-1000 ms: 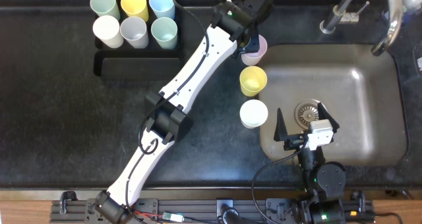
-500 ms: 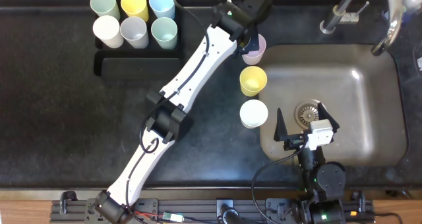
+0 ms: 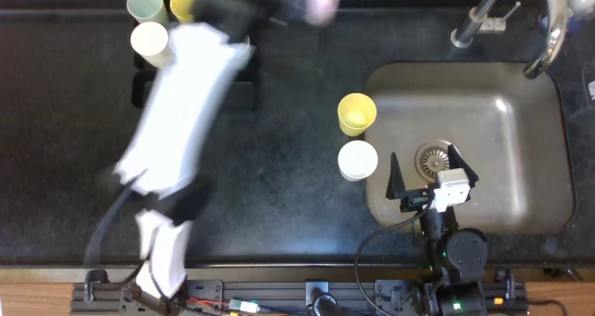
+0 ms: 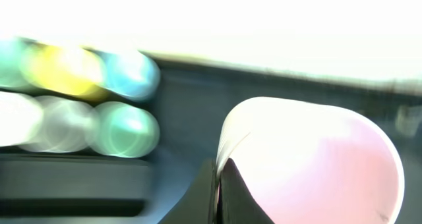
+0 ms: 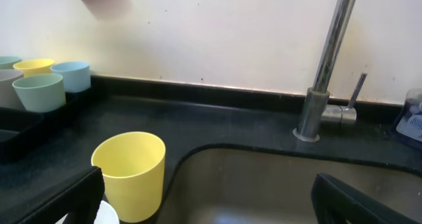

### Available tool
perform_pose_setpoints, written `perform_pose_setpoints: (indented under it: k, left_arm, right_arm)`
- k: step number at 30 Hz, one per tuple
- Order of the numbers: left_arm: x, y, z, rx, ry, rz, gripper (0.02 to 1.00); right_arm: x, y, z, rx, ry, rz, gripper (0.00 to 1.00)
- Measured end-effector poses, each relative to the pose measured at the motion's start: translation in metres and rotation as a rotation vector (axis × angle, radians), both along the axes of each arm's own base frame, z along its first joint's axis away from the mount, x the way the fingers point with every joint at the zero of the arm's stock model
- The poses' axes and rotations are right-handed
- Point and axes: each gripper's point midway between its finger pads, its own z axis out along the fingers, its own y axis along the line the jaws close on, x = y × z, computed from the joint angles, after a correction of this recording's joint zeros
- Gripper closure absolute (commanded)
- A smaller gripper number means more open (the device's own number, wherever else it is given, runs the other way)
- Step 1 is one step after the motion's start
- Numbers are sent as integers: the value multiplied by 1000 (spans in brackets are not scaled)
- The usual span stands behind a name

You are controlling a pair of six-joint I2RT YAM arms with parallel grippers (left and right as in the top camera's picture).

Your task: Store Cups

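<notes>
Big change vs 0.5 s ago: the left arm has swung off the sink (image 3: pixel 521 102) corner toward the upper left of the top view, w/ heavy motion blur. The pink cup (image 4: pixel 310 158) is gone from its spot on the counter (image 3: pixel 297 195) by the sink rim. It now rides in the left claw (image 4: pixel 290 207), which is clamped on it; one dark finger sits against the cup wall in the left wrist view. In the top view the cup is just a pink smear at the top edge, a bit right of centre, so it's airborne and mid-transfer.

The black tray (image 4: pixel 72 184) lies ahead in the left wrist view, left half of frame, w/ six cups in two rows and a dark free strip in front of them.

No change elsewhere. The yellow cup (image 3: pixel 356 113) and white cup (image 3: pixel 357 159) sit where they were on the counter at the sink's left edge, mid-frame, close together. The right claw (image 3: pixel 428 172) hasn't moved: spread wide, holding nothing, over the sink at lower centre-right.

Meaning for the task: the pick looks done and the carry is underway. That's prob 1 of 3 loose cups handled, w/ 2 left to fetch. Next, prob, the arm must slow down and set the pink cup into the free part of the tray w/o knocking the stored cups.
</notes>
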Motion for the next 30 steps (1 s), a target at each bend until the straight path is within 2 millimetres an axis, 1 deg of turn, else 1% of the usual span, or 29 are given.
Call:
perform_pose_setpoints:
  k: [1,2,3,4,5,6,7,9,10,12,13,15,16,19,24,30]
  left_arm:
    - [-10,47,41,-8,-71,62,982]
    - [-20,86,66,-5,-117,122,982]
    - [-34,126,82,7,-143,190,982]
    - [-47,158,88,22,-148,251,982]
    - [-62,187,89,42,-141,306,982]
    - [-69,204,89,53,-143,335,982]
    - [-77,220,82,66,-130,361,982]
    - [-85,240,62,89,-84,386,982]
    - [-86,251,46,94,-55,402,982]
    - [-87,276,-9,100,61,431,982]
    - [-90,285,-38,95,125,432,982]
    - [-93,291,-64,87,175,428,982]
    - [-95,293,-75,85,199,424,982]
    - [-97,293,-99,84,235,399,982]
    - [-95,289,-121,85,247,355,982]
    - [-90,289,-125,90,241,342,982]
  right_arm:
    - [0,0,0,0,1,0,3]
    - [0,0,0,0,0,0,3]
    - [0,0,0,0,0,0,3]
    - [0,0,0,0,0,-1,3]
    - [0,0,0,0,0,0,7]
    - [0,0,0,0,0,0,5]
    - [0,0,0,0,0,0,3]
    - [0,0,0,-1,1,-1,3]
    - [0,0,0,0,1,0,5]
    - [0,0,0,0,0,-1,3]
    - [0,0,0,0,1,-1,5]
    - [0,0,0,0,1,0,3]
    - [0,0,0,0,0,-1,3]
    - [0,0,0,0,0,-1,3]
    - [0,0,0,0,1,-1,5]
    - [0,0,0,0,0,-1,5]
